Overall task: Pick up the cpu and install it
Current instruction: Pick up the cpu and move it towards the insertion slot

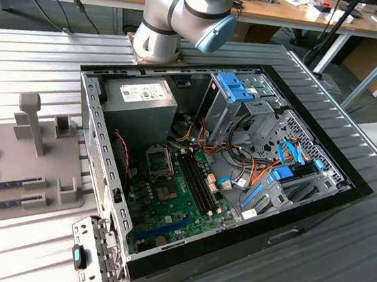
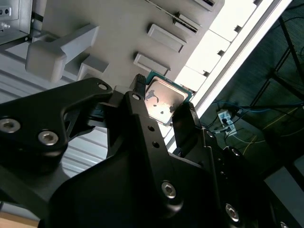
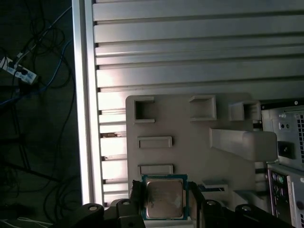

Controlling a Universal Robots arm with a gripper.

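Grey tray [image 1: 10, 155] lies at the exterior view's left, with the open case [image 1: 88, 123] to its right. In both wrist views the gripper [image 3: 165, 205] has its fingers [image 2: 184, 118] clamped on opposite edges of the cpu [image 3: 164, 197], silvery top showing, over the tray

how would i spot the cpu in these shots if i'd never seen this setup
Find the grey tray on the ribbed metal table, next to the open computer case. At the tray's edge, the black hand grips the cpu. It is the only shiny silver square with a thin green rim among dull grey blocks.
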